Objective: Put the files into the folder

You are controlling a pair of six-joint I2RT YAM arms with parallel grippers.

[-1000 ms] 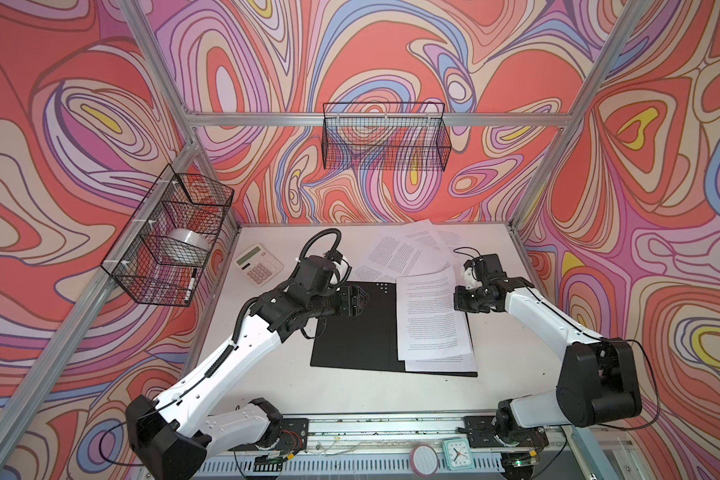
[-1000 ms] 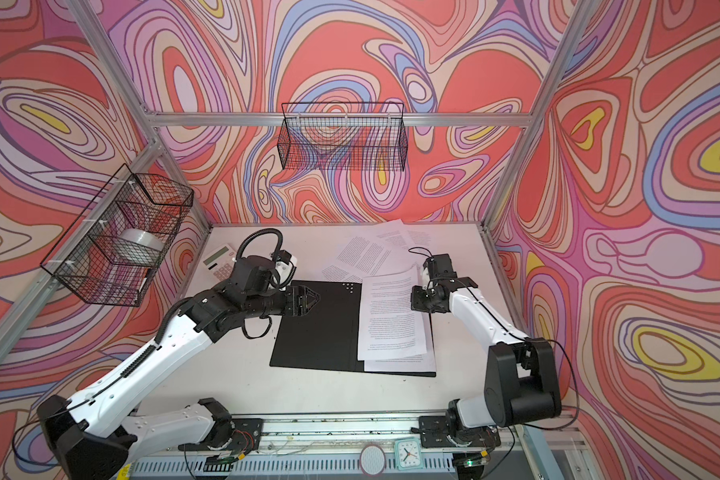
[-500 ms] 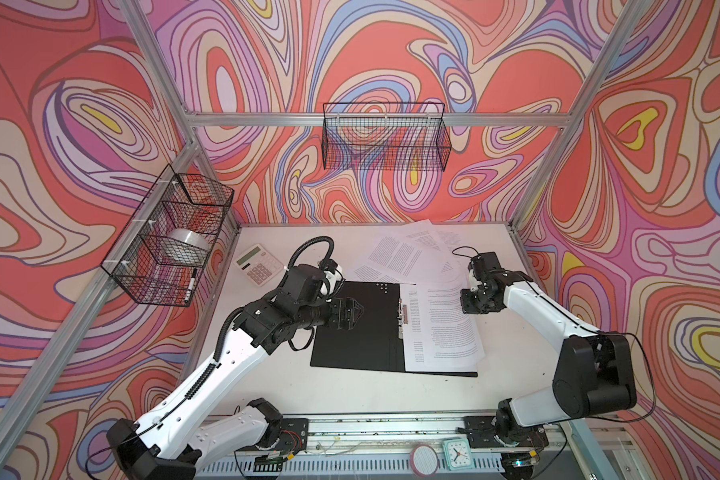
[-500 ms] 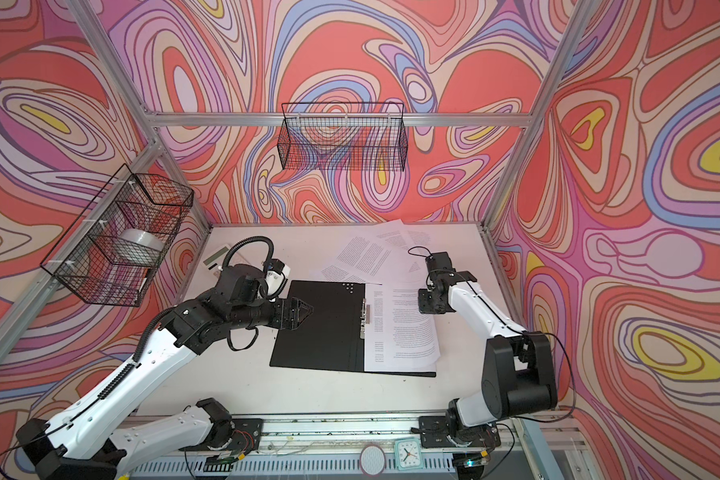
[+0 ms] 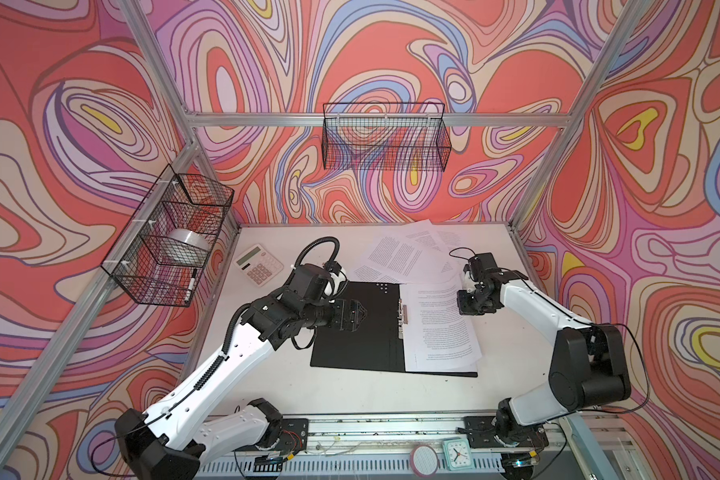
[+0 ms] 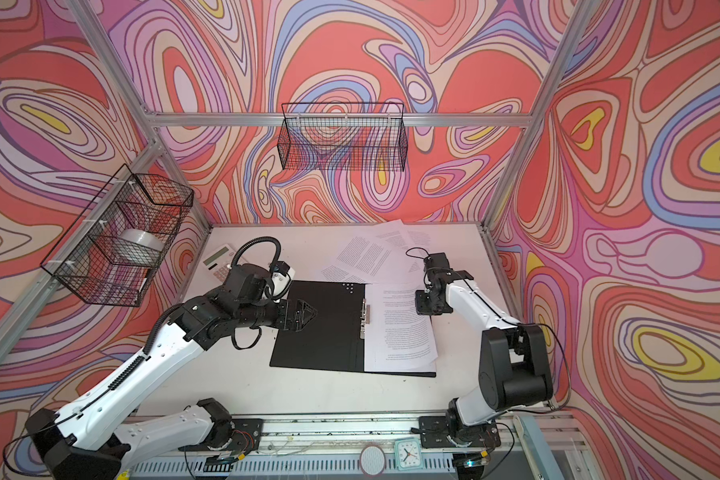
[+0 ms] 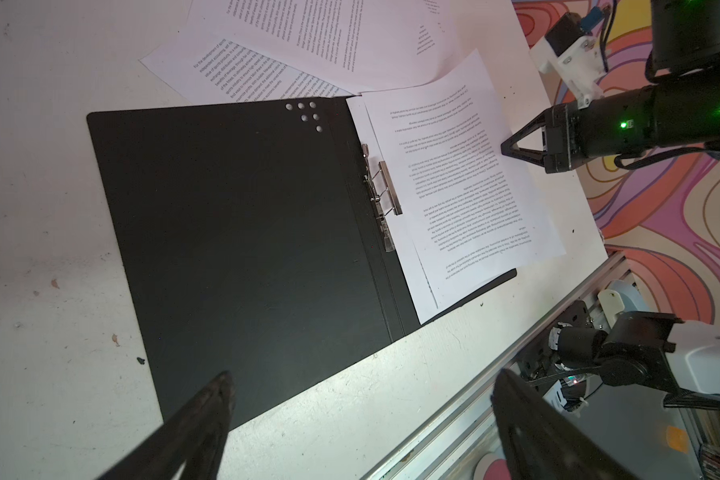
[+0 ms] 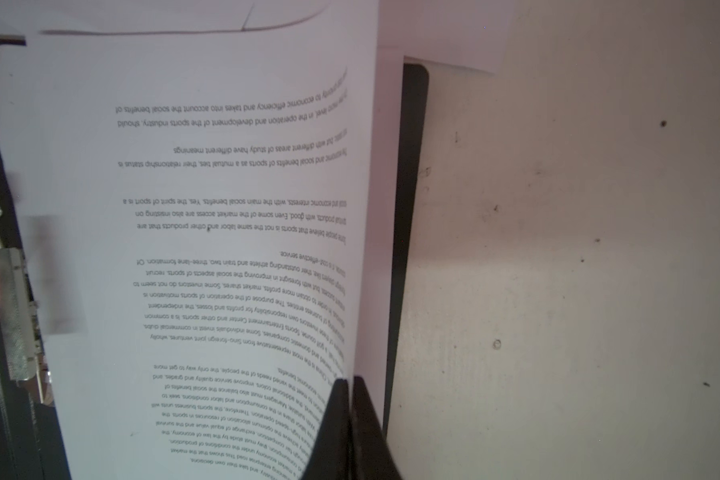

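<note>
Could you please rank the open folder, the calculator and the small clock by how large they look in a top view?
1. open folder
2. calculator
3. small clock, smallest-looking even though it sits nearest the camera

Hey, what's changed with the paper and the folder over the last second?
The top printed sheet, pinched at its edge by the shut right gripper, slid toward the right arm's side, uncovering the metal spine clip. The left gripper stays over the black left cover of the folder, jaws open. The folder, the loose sheets behind it and the calculator have not moved.
</note>
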